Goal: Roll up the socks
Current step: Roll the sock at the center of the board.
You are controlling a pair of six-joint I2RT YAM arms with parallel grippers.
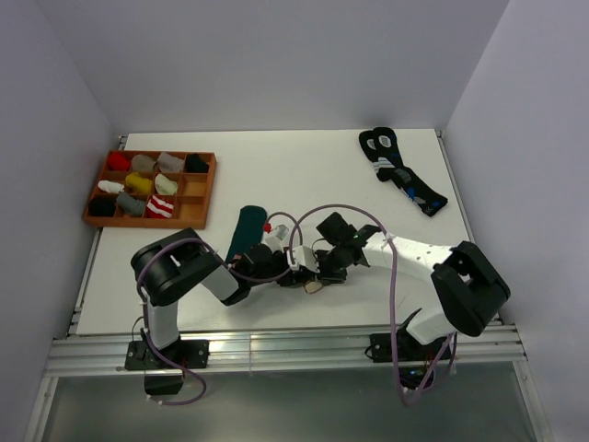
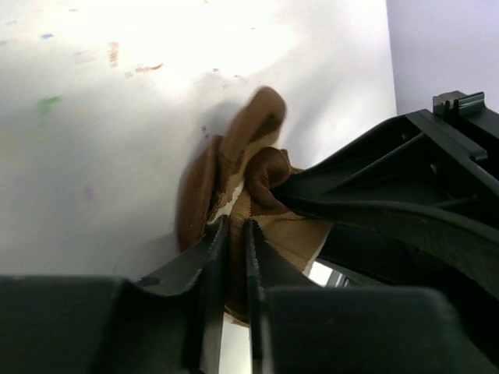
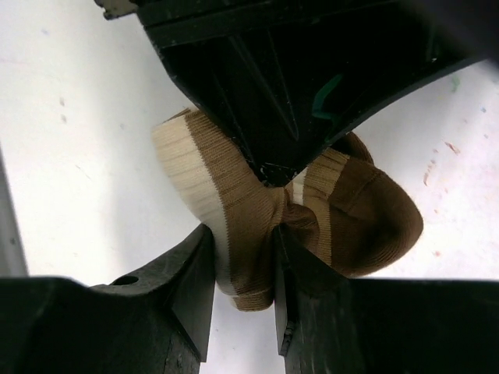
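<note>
The brown sock with cream stripes (image 1: 314, 286) is bunched up near the table's front middle, held between both grippers. My left gripper (image 1: 296, 268) is shut on a fold of it; the left wrist view shows the jaws (image 2: 236, 226) nearly together with brown knit (image 2: 234, 160) between them. My right gripper (image 1: 323, 269) is shut on the sock's cream-banded part (image 3: 195, 167), its jaws (image 3: 243, 245) pressing the fabric. The dark green sock (image 1: 245, 231) lies flat just left of the grippers; the arm hides part of it.
A wooden tray (image 1: 196, 203) with several rolled socks in its compartments stands at the back left. A pair of black socks with blue-and-white marks (image 1: 402, 170) lies at the back right. The two grippers almost touch; the right one's fingers (image 2: 366, 195) fill the left wrist view's right side.
</note>
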